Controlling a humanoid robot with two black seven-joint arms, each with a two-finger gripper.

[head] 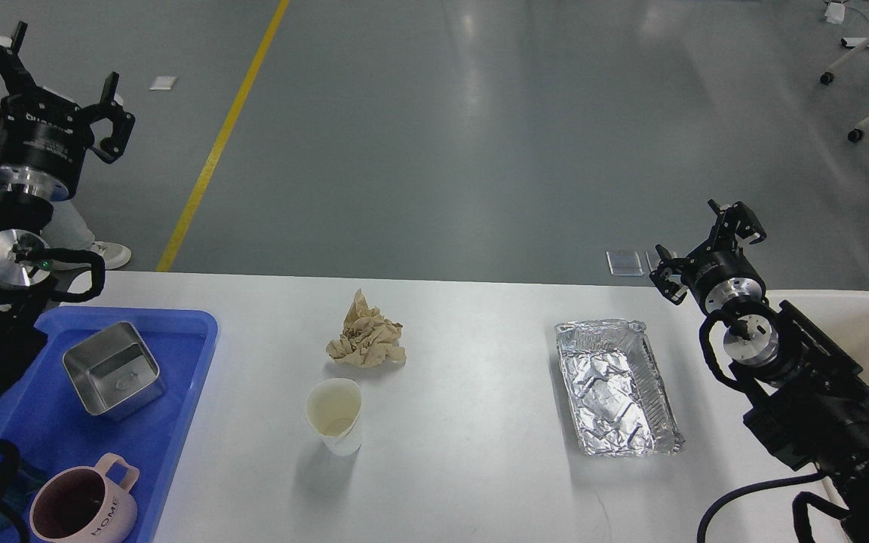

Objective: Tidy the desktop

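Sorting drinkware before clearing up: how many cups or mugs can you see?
2. A white paper cup stands on the desktop near its middle, just in front of the crumpled brown paper. A pink mug sits in the blue tray at left, partly cropped.

The white bench carries a crumpled brown paper wad near the middle of its far edge, and just nearer stands a white paper cup, tilted and open-mouthed. Toward the right end lies a crinkled foil tray, apart from both. At the left end sits a blue tray holding a square steel container and, at the near edge, a pink mug lettered HOME. The left pincer hangs above the floor beyond the far left corner, fingers spread. The right pincer hovers past the far edge by the foil tray, fingers apart. A beige bin adjoins the right end.
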